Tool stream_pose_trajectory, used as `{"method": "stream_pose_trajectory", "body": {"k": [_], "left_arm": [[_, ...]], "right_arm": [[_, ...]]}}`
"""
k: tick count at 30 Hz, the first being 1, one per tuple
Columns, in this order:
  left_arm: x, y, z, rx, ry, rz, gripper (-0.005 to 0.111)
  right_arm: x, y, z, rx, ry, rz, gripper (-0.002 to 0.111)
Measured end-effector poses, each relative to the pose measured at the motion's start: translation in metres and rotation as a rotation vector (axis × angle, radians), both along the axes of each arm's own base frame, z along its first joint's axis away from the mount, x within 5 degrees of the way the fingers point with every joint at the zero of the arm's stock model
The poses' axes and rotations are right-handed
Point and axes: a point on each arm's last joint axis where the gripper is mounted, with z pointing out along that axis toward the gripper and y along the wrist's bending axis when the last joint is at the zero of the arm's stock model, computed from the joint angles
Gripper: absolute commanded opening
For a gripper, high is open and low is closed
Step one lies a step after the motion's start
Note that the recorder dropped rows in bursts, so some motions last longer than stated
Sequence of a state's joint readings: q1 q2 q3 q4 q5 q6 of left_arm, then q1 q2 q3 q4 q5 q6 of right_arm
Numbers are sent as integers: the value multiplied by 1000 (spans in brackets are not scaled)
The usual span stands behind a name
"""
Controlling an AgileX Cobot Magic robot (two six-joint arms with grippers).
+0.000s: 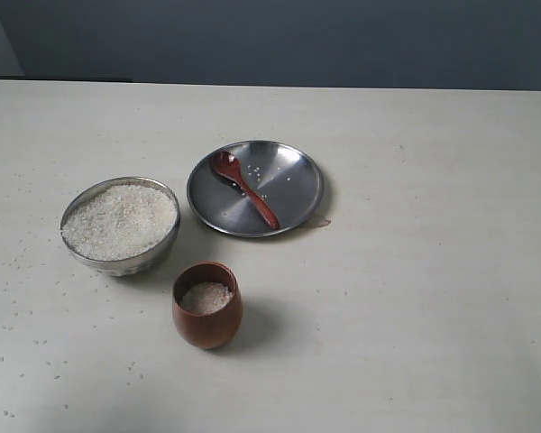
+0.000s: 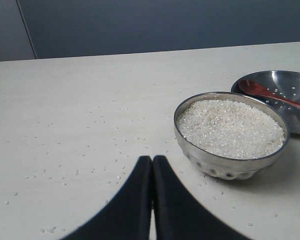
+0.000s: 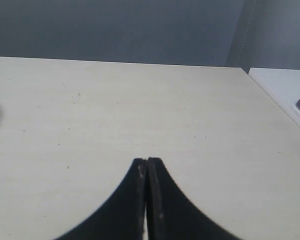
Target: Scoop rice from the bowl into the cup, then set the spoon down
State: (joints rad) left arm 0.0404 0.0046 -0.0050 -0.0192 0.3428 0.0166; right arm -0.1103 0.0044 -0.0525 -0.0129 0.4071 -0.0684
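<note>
Rice point(image 1: 119, 219) fills the bowl point(image 1: 126, 264) at left, with stray grains on the table point(image 1: 433, 289) around it. Just right of it and nearer the camera, the cup point(image 1: 207, 329) stands upright, part-filled. Further right, the spoon point(image 1: 245, 188) lies flat on a plate point(image 1: 293, 171), untouched. The left gripper point(image 2: 152, 161), near the bowl, is clenched and empty. The right gripper point(image 3: 147, 162), over bare table, is likewise. Likely risks: the thin handle, flat on slick steel, may skid from a pinch. The cup's narrow mouth invites spills, or a knock that tips it.
</note>
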Motion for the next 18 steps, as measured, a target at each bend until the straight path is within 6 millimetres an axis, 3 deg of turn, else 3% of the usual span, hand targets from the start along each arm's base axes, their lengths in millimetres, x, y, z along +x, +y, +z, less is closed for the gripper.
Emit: {"method": "stream_pose_trajectory", "body": {"k": [18], "left_arm": [[0,0,0,0,0,0,0]], "right_arm": [[0,-1,0,73,-9,-35,0]]}}
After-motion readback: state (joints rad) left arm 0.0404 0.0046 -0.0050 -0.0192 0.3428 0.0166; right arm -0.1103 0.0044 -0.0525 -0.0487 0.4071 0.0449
